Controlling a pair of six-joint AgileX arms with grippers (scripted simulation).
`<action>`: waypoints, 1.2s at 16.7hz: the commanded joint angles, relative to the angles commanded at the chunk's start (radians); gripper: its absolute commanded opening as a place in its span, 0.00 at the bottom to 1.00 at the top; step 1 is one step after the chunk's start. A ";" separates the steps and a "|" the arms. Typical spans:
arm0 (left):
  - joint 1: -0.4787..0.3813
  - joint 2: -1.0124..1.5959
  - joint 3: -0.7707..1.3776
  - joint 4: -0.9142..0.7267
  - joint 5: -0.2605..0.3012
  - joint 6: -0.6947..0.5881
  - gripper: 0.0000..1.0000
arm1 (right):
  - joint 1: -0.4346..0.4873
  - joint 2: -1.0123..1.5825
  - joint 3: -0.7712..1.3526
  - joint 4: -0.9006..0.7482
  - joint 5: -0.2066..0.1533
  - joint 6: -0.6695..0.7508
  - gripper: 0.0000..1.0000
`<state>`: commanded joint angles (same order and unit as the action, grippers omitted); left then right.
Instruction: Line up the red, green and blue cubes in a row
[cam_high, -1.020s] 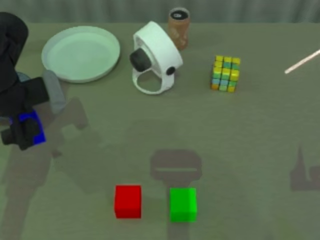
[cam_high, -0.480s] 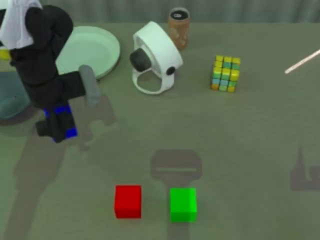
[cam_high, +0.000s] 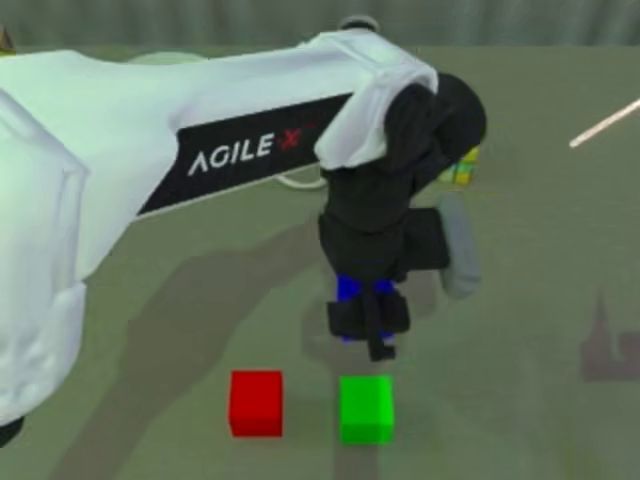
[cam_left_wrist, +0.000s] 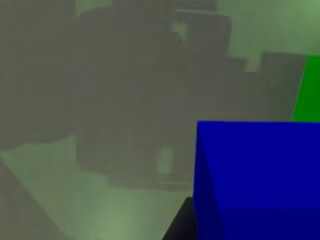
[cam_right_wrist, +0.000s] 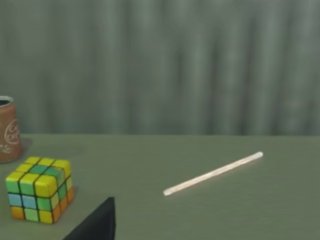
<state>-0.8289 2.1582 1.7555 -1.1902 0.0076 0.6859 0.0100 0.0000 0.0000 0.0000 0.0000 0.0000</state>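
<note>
Standing already side by side near the table's front edge, the red cube (cam_high: 256, 403) and green cube (cam_high: 366, 408) await the blue cube (cam_high: 349, 290), clamped in the left gripper (cam_high: 366, 318) above the green one, unplaced.

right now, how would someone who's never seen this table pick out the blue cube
Follow the big white left arm to its black left gripper above the table's near edge. The small deep blue solid cube is clamped there, above the bright green cube; it alone is off the table, unlike the bright red cube.
</note>
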 joint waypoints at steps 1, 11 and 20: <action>-0.058 0.017 0.034 -0.013 0.000 -0.037 0.00 | 0.000 0.000 0.000 0.000 0.000 0.000 1.00; -0.186 0.052 0.101 -0.023 -0.001 -0.133 0.00 | 0.000 0.000 0.000 0.000 0.000 0.000 1.00; -0.190 0.127 -0.040 0.190 -0.001 -0.137 0.00 | 0.000 0.000 0.000 0.000 0.000 0.000 1.00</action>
<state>-1.0193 2.2848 1.7156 -1.0001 0.0064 0.5487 0.0100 0.0000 0.0000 0.0000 0.0000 0.0000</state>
